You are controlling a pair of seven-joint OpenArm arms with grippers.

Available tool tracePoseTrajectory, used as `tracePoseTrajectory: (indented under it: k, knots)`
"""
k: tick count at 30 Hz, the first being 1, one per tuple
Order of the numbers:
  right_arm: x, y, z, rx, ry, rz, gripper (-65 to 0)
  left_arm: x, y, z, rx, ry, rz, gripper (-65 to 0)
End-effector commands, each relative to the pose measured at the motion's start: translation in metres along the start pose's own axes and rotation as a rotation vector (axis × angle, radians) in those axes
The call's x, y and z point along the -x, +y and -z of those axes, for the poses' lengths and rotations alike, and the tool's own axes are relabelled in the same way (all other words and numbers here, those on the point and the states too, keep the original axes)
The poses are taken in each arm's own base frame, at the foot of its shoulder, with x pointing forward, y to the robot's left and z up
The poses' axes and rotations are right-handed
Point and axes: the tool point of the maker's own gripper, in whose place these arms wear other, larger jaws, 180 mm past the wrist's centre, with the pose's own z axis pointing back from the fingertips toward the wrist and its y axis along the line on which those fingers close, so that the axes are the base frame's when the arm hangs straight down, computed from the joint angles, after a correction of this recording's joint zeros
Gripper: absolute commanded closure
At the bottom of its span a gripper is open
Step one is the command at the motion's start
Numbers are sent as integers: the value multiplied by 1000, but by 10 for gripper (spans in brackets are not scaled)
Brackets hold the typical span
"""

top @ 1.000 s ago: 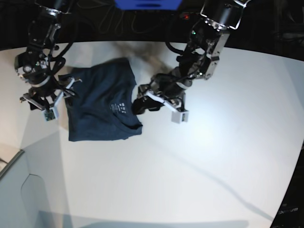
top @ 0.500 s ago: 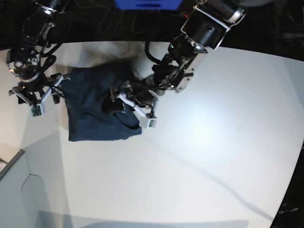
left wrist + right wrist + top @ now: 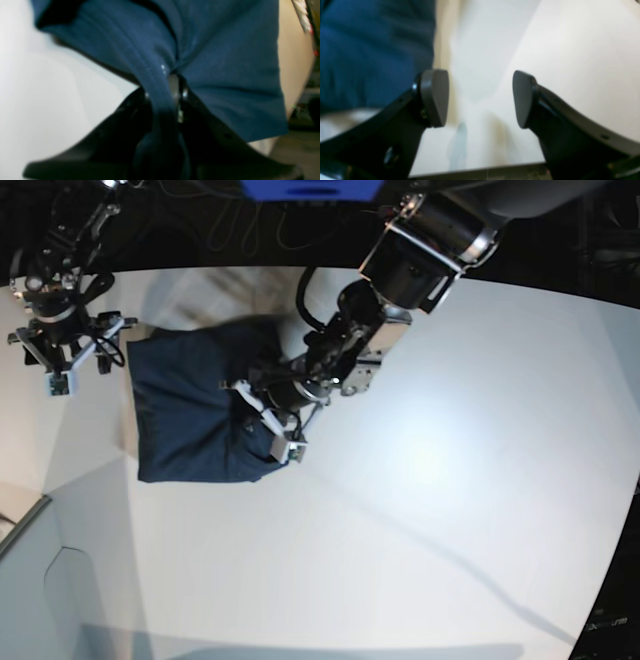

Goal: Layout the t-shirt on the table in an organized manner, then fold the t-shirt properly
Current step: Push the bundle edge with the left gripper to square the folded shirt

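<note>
The dark navy t-shirt (image 3: 185, 415) lies in a rough folded rectangle on the left part of the white table (image 3: 450, 480). My left gripper (image 3: 265, 415) reaches over the shirt's right edge. In the left wrist view the left gripper (image 3: 176, 85) is shut on a bunched ridge of the t-shirt (image 3: 225, 62). My right gripper (image 3: 62, 365) hovers just off the shirt's upper left corner. The right wrist view shows the right gripper (image 3: 480, 98) open with nothing between its fingers (image 3: 435, 97), over bare table, and the t-shirt (image 3: 370, 50) to its left.
A pale grey box corner (image 3: 40, 580) sits at the bottom left. A blue object (image 3: 310, 188) hangs at the top centre behind the table's curved far edge. White tabletop stretches to the right and front of the shirt.
My left arm swept left onto the shirt and its jaws closed on the cloth. My right gripper moved to the left, away from the shirt's edge. The shirt shifted slightly left.
</note>
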Motion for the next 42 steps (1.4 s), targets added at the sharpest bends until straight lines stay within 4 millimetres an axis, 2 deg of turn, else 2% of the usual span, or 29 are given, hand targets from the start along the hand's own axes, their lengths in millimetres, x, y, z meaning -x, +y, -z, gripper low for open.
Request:
tracePoseTrajectory:
  k: [1,5,9,11,18,19,22,26,29,35,38,42]
  knots:
    - [-15,-4,-4,5,-55,-12,-399,-21,-4,4,-3,-25,43,-9]
    - [-5,-5,-12,12,-34,-26,-399,-37,-5,5,-10,-21,159,-1]
    - [3,-6,-20,18,-20,-42,-399,-50,28,-3,-94,90,373,-1]
    - [6,-3,-23,16,-15,-38,-399,-51,30,-6,-65,142,495,-1]
    - [7,4,-28,11,-14,-23,-399,-44,21,-11,57,344,959,-1]
    - [8,4,-28,10,-11,-24,-399,-41,10,-8,91,362,1023,-1]
    - [9,4,-28,11,-11,-25,-399,-45,-2,-1,101,373,1220,-1]
    - [14,5,-31,10,2,-29,-399,-39,-17,5,159,385,1470,-3]
    - [15,4,-32,11,5,-31,-399,-26,-27,6,211,413,1583,-5]
    - [22,5,-34,7,22,-34,-399,-23,-39,7,244,446,1752,-6]
    - [23,5,-35,7,25,-35,-399,-18,-52,7,277,438,1832,-61]
    - [23,5,-35,7,25,-35,-399,-31,-76,12,246,317,1869,-275]
